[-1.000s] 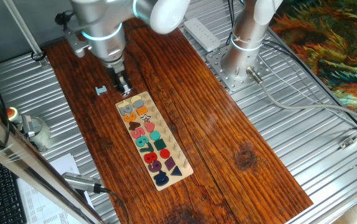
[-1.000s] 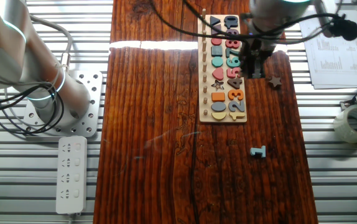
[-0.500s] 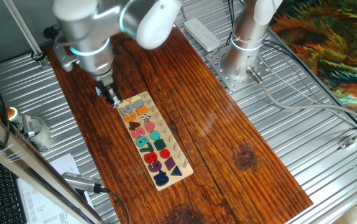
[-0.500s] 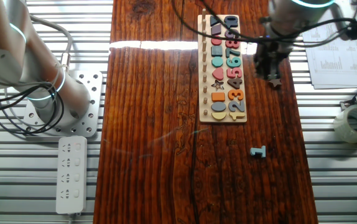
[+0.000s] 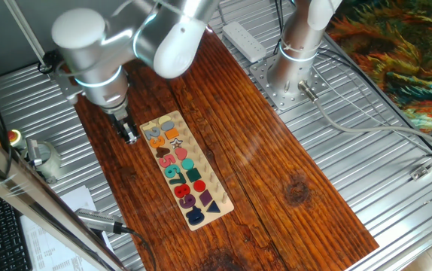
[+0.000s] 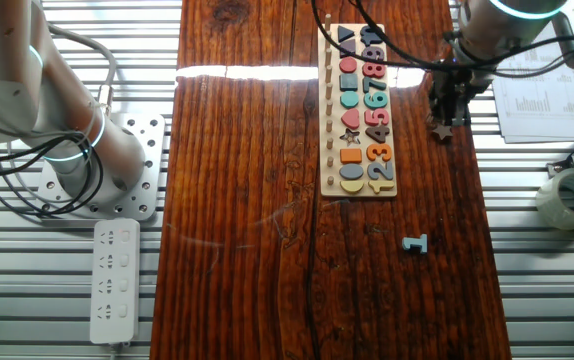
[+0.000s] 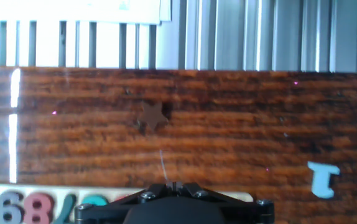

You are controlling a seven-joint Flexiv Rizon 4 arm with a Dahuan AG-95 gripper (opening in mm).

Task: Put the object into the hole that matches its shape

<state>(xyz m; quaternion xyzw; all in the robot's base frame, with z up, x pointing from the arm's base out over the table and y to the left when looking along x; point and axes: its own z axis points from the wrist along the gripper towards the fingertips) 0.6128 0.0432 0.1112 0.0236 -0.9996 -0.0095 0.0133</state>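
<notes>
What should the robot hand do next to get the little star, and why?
Probably lower onto the small flat brown star piece. It lies loose on the dark wooden table beside the pale wooden puzzle board, and the gripper hangs just above it, not gripping it.

Gripper (image 6: 447, 108): fingertips not shown in the hand view, where only the dark housing enters at the bottom edge; jaw opening too small to read in either fixed view. Star piece (image 7: 153, 116): hidden behind the hand in one fixed view, partly covered by the fingers in the other fixed view, and blurred brown in the hand view. Puzzle board (image 7: 23, 208): cut off by the bottom edge of the hand view, its number pieces showing upper parts only; star-shaped hole (image 6: 348, 136) there out of frame.
</notes>
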